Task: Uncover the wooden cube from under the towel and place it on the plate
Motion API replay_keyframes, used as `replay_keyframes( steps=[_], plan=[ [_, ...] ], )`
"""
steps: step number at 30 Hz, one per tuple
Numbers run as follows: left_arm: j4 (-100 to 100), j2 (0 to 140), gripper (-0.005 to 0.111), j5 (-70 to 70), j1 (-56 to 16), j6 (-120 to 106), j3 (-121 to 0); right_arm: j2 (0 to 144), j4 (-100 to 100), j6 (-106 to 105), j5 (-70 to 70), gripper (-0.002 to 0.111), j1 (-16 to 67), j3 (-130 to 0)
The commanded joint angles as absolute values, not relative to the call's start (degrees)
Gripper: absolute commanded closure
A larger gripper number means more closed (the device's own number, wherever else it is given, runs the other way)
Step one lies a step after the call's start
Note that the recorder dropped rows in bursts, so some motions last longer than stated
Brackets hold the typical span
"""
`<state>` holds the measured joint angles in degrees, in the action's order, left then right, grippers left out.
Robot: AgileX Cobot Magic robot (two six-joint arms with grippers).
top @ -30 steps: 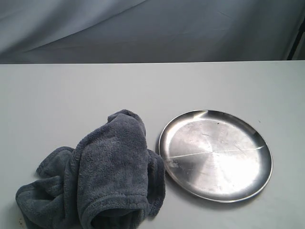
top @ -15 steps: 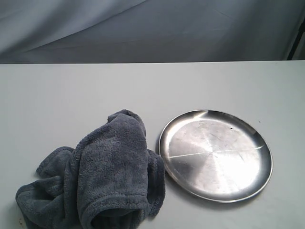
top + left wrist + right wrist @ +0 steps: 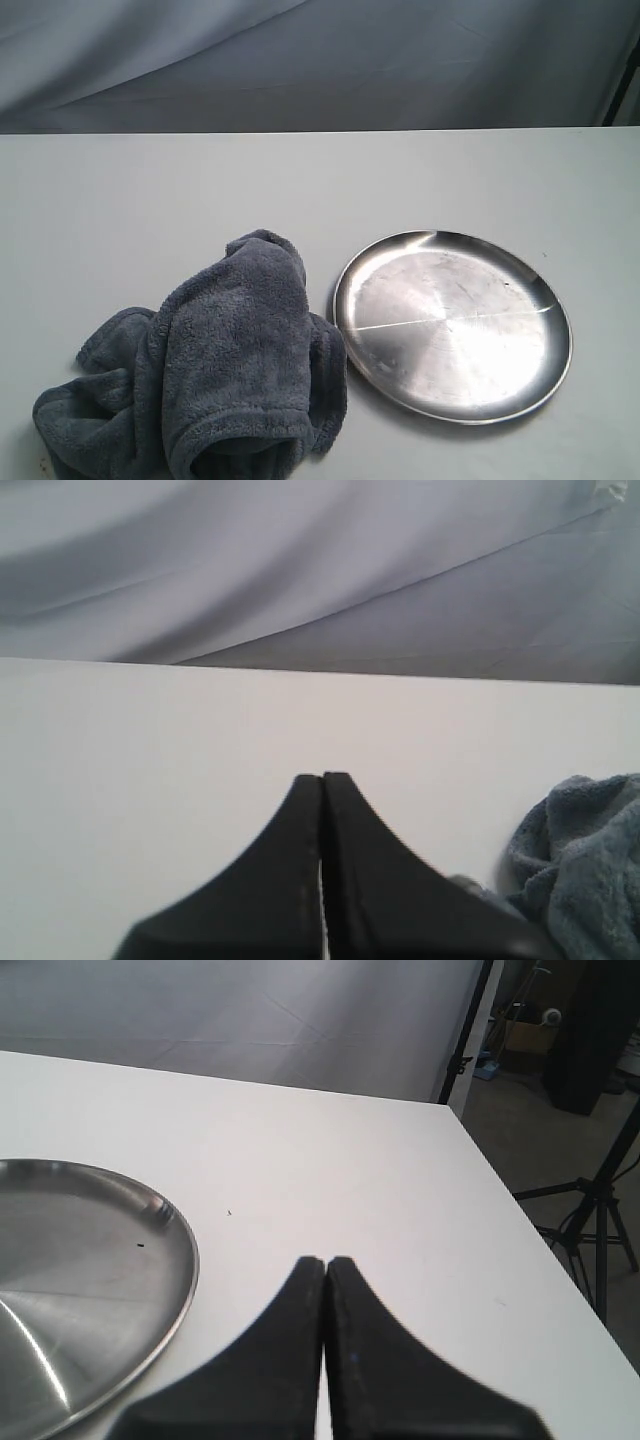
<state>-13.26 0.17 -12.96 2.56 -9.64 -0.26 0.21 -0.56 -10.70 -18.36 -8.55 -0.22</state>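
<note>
Heaped on the table [image 3: 120,200] just beside the plate [image 3: 452,325]: the towel [image 3: 215,370], plush, limp, light, likely to sag and drag. No sight of the wooden cube (presumably under the tall hump). Best to pinch a raised fold and peel away from the plate. Expect rigid, light, smooth wood; grip across two flat faces. Both pressed together, empty: left gripper [image 3: 322,780] and right gripper [image 3: 326,1262].

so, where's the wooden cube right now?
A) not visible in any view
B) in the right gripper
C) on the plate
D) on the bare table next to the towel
A: no cube shows in any view; the plate is bare steel, the towel lies bunched to its left, and the right gripper is shut on nothing.
</note>
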Motion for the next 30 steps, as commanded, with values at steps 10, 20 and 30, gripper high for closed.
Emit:
replay_keyframes(
  steps=[10,20,30],
  plan=[
    [-29.68,6.56,0.107,-16.63,2.11,-9.29,-14.85,0.0,0.0,-10.51,-18.33,0.108,-8.52,0.0],
    [-22.09,30.23,0.107,-34.64,2.11,-19.78,-32.86,0.0,0.0,-10.51,-18.33,0.108,-8.52,0.0],
    [-21.26,47.89,0.107,-50.28,-0.97,-20.53,-44.45,0.0,0.0,-10.51,-18.33,0.108,-8.52,0.0]
  ],
)
